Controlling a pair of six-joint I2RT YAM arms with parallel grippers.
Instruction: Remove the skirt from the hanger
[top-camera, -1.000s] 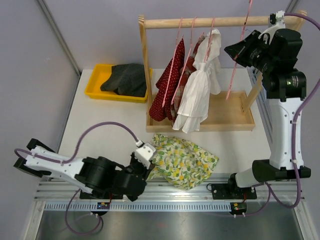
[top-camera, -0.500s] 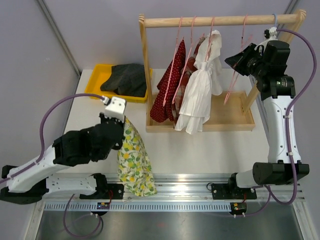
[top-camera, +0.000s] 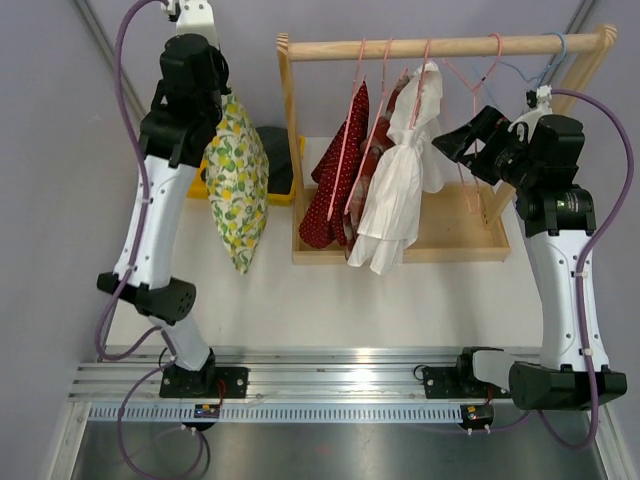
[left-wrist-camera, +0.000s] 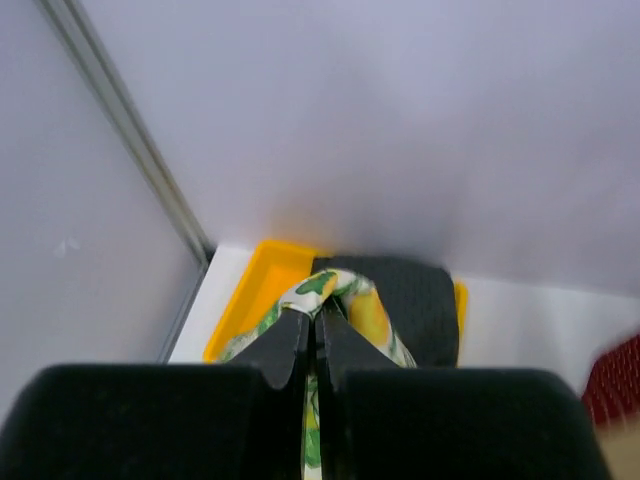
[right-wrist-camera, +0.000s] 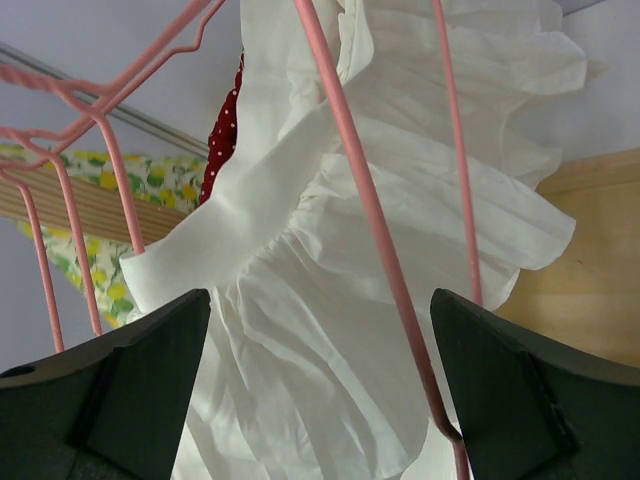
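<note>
The lemon-print skirt hangs free in the air at the left, above the table and in front of the yellow tray. My left gripper is raised high and shut on the skirt's top edge. In the left wrist view the jaws pinch a fold of the skirt. A bare pink hanger hangs on the rack's rod. My right gripper stands open right beside it. In the right wrist view the wide jaws hold nothing, and the hanger's wire crosses in front of a white garment.
The wooden rack at the back carries a red dotted garment, the white garment and a blue hanger. A yellow tray with a black cloth sits at the back left.
My left arm swung up from the table's front edge to high at the back left, lifting the skirt off the table. My right gripper opened and dropped lower beside the pink hanger.
</note>
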